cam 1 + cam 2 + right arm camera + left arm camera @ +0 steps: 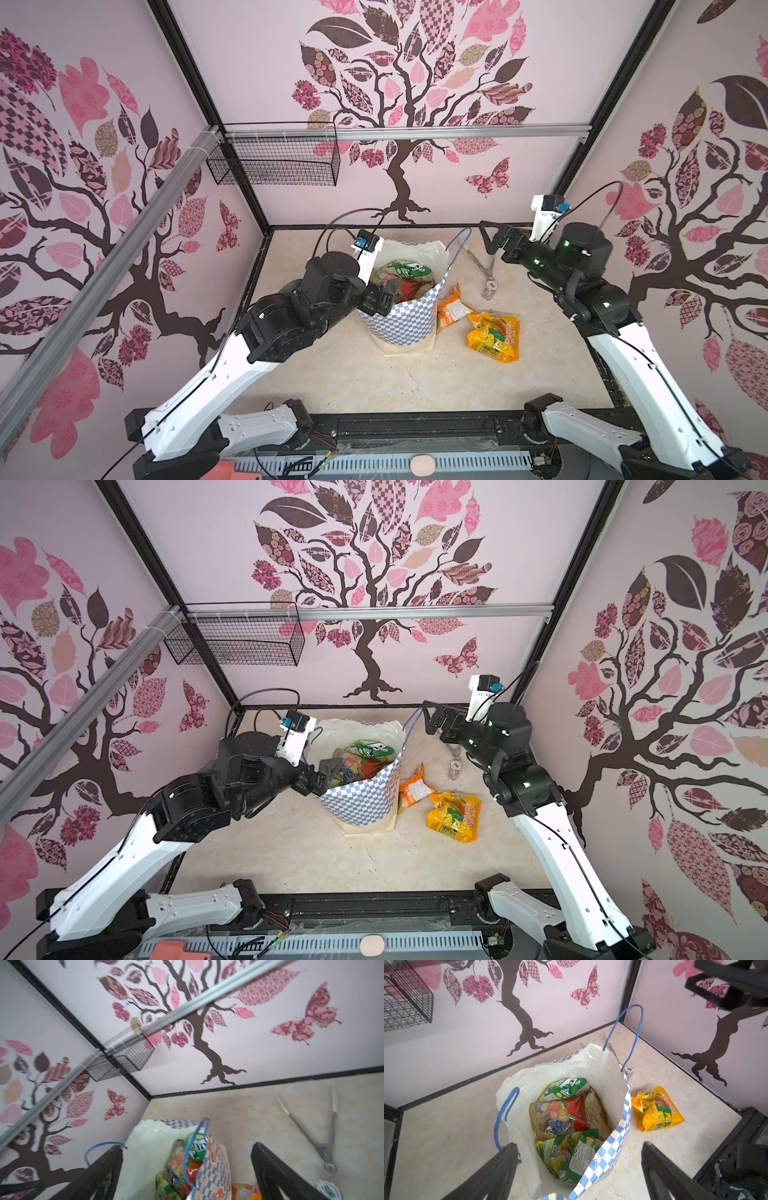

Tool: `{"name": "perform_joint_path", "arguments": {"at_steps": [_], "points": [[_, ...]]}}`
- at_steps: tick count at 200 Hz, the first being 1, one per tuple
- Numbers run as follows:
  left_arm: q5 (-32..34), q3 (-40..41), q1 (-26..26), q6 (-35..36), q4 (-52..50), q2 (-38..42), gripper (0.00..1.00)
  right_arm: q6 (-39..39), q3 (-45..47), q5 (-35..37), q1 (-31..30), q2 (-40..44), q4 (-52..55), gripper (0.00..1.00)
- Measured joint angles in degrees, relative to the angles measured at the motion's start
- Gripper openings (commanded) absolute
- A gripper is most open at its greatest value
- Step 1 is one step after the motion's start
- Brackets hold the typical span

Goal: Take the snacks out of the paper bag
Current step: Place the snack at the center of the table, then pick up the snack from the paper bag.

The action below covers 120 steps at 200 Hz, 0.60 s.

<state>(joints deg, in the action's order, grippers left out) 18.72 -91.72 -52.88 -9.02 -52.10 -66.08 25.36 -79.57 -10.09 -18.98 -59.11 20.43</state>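
My left gripper hangs at the 9 o'clock rim of the bag. Its fingers are spread wide with nothing between them. Seen from that wrist they straddle the open mouth, and whether one brushes the paper I cannot tell.

The bag stands upright in the middle of the table. Most snacks lie inside it: a green packet at the 12 o'clock side, a red packet in the middle, and a FOX'S packet against the checkered wall. Two more are out on the table. An orange packet lies just beside the bag's foot at 3 o'clock, and a yellow packet lies at 4 o'clock, a little further off.

My right gripper is up at the bag's 1 o'clock, near the blue handle but clear of it. Its fingers are as wide as the left's, and empty. Tongs lie on the table at 2 o'clock of the bag.
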Motion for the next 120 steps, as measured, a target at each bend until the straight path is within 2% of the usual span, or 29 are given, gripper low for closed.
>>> {"name": "perform_joint_path", "arguments": {"at_steps": [35,70,120], "points": [[0.1,-7.6,0.2,1.6,-0.3,-7.7,0.96,-1.2,-10.0,-10.1,-1.6,-3.8,4.9,0.99],[-0.5,-12.0,1.5,2.4,-0.4,-14.6,0.96,-5.6,-16.1,-12.4,-10.1,-8.6,13.6,1.00],[-9.2,-16.5,10.2,0.6,-2.2,-22.4,0.94,-9.2,-17.0,-16.0,-11.6,-10.7,22.1,0.99]]}}
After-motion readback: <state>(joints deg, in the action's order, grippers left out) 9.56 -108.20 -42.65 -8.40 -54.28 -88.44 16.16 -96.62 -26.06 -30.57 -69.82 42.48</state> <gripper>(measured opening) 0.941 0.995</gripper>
